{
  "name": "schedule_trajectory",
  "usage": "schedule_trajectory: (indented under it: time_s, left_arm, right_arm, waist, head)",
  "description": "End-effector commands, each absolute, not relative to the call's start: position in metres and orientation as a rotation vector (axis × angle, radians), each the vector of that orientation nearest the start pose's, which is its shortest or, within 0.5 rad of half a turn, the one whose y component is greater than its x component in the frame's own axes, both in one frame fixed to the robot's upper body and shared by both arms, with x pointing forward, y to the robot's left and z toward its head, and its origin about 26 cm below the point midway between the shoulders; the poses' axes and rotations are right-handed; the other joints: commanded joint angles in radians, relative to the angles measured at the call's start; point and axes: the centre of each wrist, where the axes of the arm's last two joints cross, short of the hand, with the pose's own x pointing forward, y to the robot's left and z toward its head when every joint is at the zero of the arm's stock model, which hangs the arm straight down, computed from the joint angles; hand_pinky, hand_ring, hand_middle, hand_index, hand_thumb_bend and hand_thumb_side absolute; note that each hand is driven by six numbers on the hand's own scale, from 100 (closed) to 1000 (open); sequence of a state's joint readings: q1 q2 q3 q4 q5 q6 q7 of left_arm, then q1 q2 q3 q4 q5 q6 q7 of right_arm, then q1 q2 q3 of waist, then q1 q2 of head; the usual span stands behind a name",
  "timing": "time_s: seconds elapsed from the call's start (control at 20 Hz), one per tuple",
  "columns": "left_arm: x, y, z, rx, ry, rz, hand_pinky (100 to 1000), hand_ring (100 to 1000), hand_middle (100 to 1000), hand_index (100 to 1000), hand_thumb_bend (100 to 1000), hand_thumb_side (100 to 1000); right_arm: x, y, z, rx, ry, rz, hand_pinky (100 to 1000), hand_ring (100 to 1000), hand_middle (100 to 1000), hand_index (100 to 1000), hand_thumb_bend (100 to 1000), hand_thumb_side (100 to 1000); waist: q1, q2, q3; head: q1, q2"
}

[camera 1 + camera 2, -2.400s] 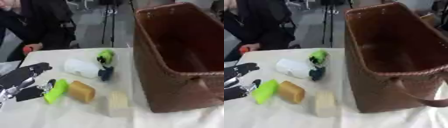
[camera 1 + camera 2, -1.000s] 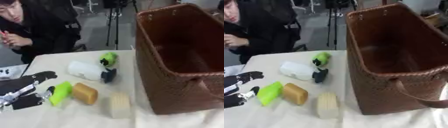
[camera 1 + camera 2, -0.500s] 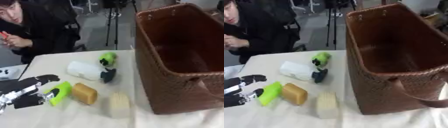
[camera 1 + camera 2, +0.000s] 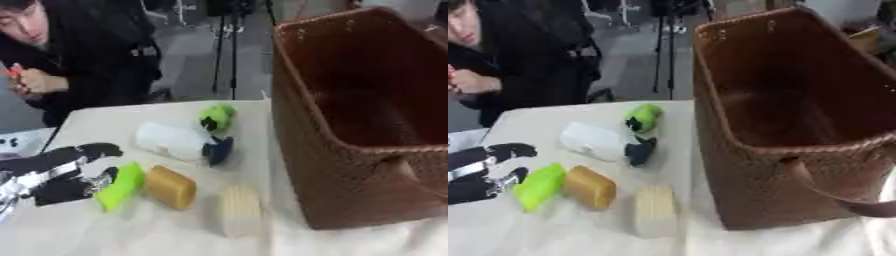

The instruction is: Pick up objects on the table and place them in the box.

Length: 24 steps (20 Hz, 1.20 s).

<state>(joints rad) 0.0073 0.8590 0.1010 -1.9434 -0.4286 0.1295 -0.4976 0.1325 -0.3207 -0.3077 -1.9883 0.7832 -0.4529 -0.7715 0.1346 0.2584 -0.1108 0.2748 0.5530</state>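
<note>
A pick is judged to be in preparation: the left hand [image 4: 54, 176], fingers spread and grasping nothing, is seen at the table's [image 4: 96, 230] left edge, a fingertip just beside the green block [image 4: 120, 186]. The right hand is not shown. Closure around that block would be called for next. A tan block [image 4: 171, 186], a pale ridged block [image 4: 239, 209], a white bottle [image 4: 175, 142] and a green-and-black piece [image 4: 216, 117] are laid between hand and brown woven box [image 4: 350, 150], which appears empty. Open room is left above the items for a lift toward the box's tall rim.
</note>
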Motion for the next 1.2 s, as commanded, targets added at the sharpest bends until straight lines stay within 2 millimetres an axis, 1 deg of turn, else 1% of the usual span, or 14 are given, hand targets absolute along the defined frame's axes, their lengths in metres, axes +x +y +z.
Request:
schedule_trajectory:
  time_s: [0.05, 0.1, 0.2, 0.3, 0.4, 0.6, 0.8, 0.95, 1.0, 1.2]
  left_arm:
    - [0.263, 0.383, 0.203, 0.831, -1.287, -1.271, 1000, 1000, 1000, 1000, 100, 1000]
    - [0.263, 0.382, 0.204, 0.842, -1.287, -1.274, 1000, 1000, 1000, 1000, 113, 1000]
    - [0.265, 0.382, 0.202, 0.832, -1.252, -1.289, 1000, 1000, 1000, 1000, 186, 1000]
    - [0.266, 0.381, 0.202, 0.814, -1.211, -1.309, 1000, 1000, 1000, 1000, 239, 1000]
    - [0.267, 0.381, 0.204, 0.818, -1.179, -1.321, 1000, 1000, 1000, 1000, 258, 1000]
    - [0.268, 0.38, 0.206, 0.859, -1.147, -1.331, 1000, 1000, 1000, 1000, 260, 1000]
    - [0.269, 0.375, 0.208, 0.875, -1.151, -1.33, 1000, 1000, 1000, 1000, 221, 1000]
    - [0.271, 0.373, 0.21, 0.88, -1.155, -1.338, 1000, 1000, 1000, 1000, 215, 1000]
    - [0.271, 0.372, 0.21, 0.882, -1.155, -1.34, 1000, 1000, 1000, 1000, 226, 1000]
    - [0.273, 0.371, 0.211, 0.95, -1.135, -1.339, 1000, 1000, 1000, 1000, 220, 1000]
  right_arm:
    - [0.223, -0.375, 0.118, 1.647, 2.842, -0.088, 815, 778, 771, 680, 100, 862]
    - [0.223, -0.374, 0.118, 1.648, 2.843, -0.083, 815, 778, 771, 680, 100, 862]
    - [0.223, -0.374, 0.117, 1.648, 2.846, -0.077, 815, 778, 769, 679, 100, 862]
    - [0.223, -0.373, 0.117, 1.644, 2.848, -0.077, 815, 778, 769, 679, 100, 862]
    - [0.223, -0.373, 0.116, 1.641, 2.85, -0.075, 816, 777, 768, 678, 100, 862]
    - [0.223, -0.372, 0.116, 1.639, 2.852, -0.074, 816, 777, 768, 678, 100, 862]
    - [0.223, -0.371, 0.115, 1.636, 2.856, -0.07, 816, 777, 767, 676, 100, 861]
    - [0.223, -0.371, 0.115, 1.635, 2.857, -0.067, 816, 776, 766, 675, 100, 861]
    - [0.223, -0.371, 0.115, 1.635, 2.858, -0.067, 816, 776, 765, 674, 100, 860]
    - [0.223, -0.37, 0.114, 1.63, 2.86, -0.067, 816, 775, 764, 672, 100, 859]
  waist:
    - [-0.009, -0.009, -0.003]
    - [-0.011, -0.008, -0.004]
    - [-0.017, -0.007, -0.004]
    - [-0.021, -0.005, -0.004]
    - [-0.025, -0.004, -0.005]
    - [-0.028, -0.003, -0.005]
    - [-0.034, 0.0, -0.005]
    - [-0.035, 0.001, -0.005]
    - [-0.035, 0.001, -0.005]
    - [-0.037, 0.004, -0.007]
  head:
    - [0.023, 0.034]
    - [0.027, 0.04]
    - [0.019, 0.043]
    - [0.013, 0.043]
    - [0.011, 0.045]
    - [0.012, 0.05]
    - [0.022, 0.054]
    - [0.032, 0.052]
    - [0.033, 0.052]
    - [0.044, 0.043]
